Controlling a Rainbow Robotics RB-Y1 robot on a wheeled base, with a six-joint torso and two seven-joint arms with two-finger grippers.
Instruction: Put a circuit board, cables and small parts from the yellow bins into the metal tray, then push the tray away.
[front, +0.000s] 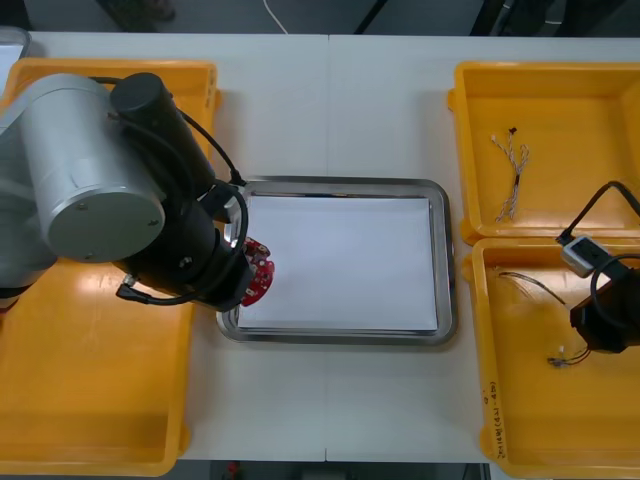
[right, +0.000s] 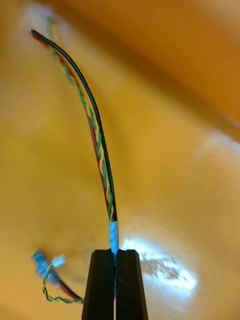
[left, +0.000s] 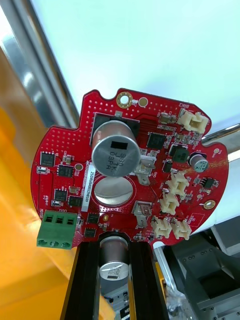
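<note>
A round red circuit board (front: 259, 273) (left: 125, 165) hangs over the left rim of the metal tray (front: 340, 184), which is white inside. My left gripper (front: 243, 278) (left: 114, 280) is shut on the board's edge, with a silver capacitor sitting between the fingers (left: 84, 285). My right gripper (front: 598, 327) (right: 115, 285) is down in the near right yellow bin (front: 530, 425). It is shut on the white-taped middle of a cable (right: 100, 150) of black, red and twisted yellow-green wires. The cable (front: 530, 286) is being lifted off the bin floor.
A second cable bundle (front: 512, 175) lies in the far right yellow bin (front: 560, 85). Small connectors on thin wires (right: 47, 265) lie beside my right fingers. The left yellow bins (front: 90, 400) sit partly under my left arm. The tray's rim (left: 35, 75) passes behind the board.
</note>
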